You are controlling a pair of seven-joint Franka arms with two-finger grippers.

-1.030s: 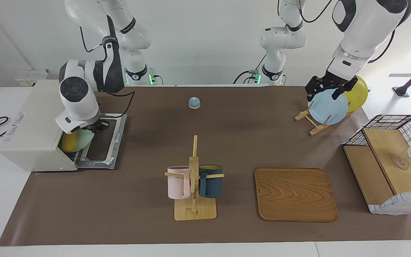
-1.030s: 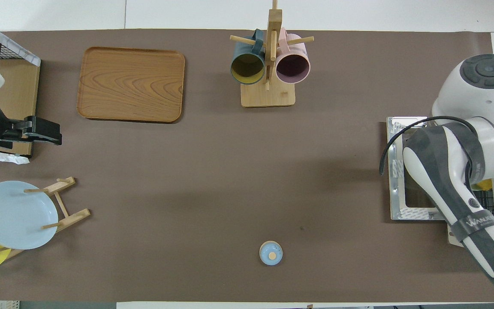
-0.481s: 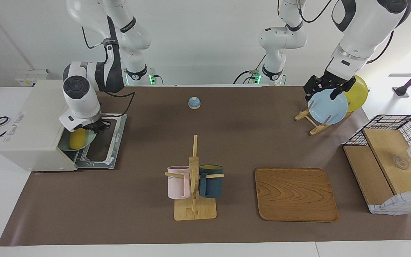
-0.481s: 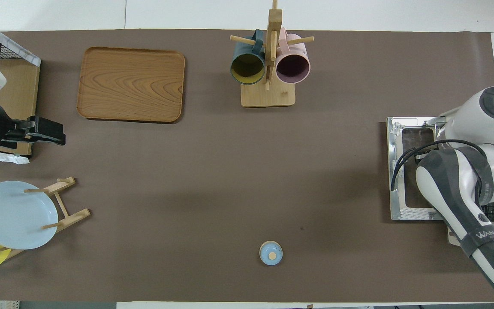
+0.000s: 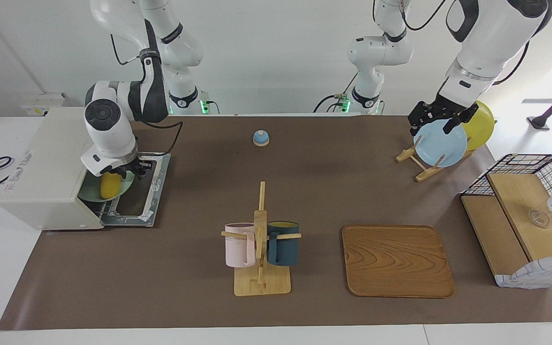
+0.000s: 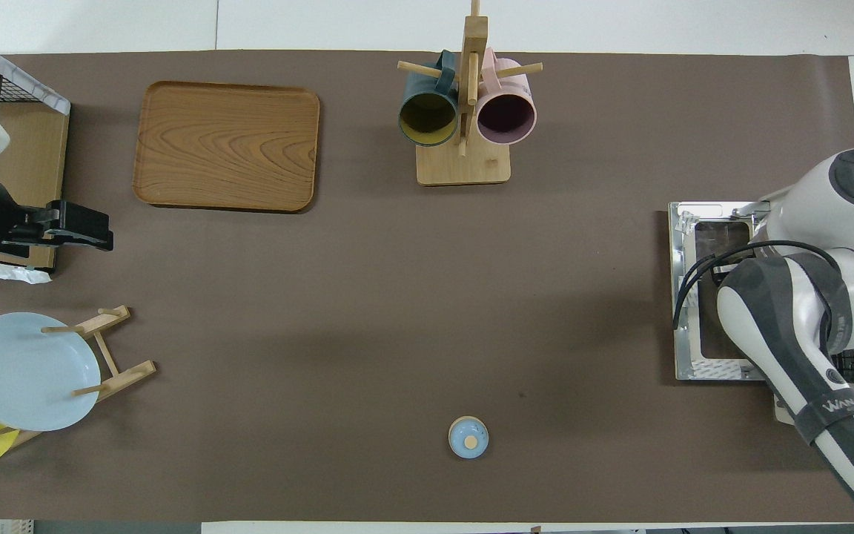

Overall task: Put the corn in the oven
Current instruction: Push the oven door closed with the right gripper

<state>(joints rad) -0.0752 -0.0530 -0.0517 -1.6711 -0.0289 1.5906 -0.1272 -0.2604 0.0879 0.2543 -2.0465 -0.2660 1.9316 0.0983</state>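
The off-white oven (image 5: 46,163) stands at the right arm's end of the table, its door (image 5: 139,194) folded down flat. In its mouth a green plate (image 5: 89,193) rests on the wire rack, and the yellow corn (image 5: 110,186) lies on that plate. My right gripper (image 5: 121,171) is beside the corn's upper end; whether it still grips the corn does not show. From overhead the right arm hides the corn, and only the oven door (image 6: 694,365) shows. My left gripper (image 5: 441,119) hangs open and empty, waiting over the mat beside the shelf.
A mug rack (image 5: 260,282) with a pink and a dark blue mug stands mid-table, a wooden tray (image 5: 397,261) beside it. A plate rack holds a blue plate (image 5: 441,146) and a yellow plate (image 5: 482,125). A small blue lidded pot (image 5: 260,138) and a wire-and-wood shelf (image 5: 525,215) are also there.
The right gripper has drawn a little out of the oven's mouth toward the door, and the corn beside it has shifted the same way. The left arm has barely moved.
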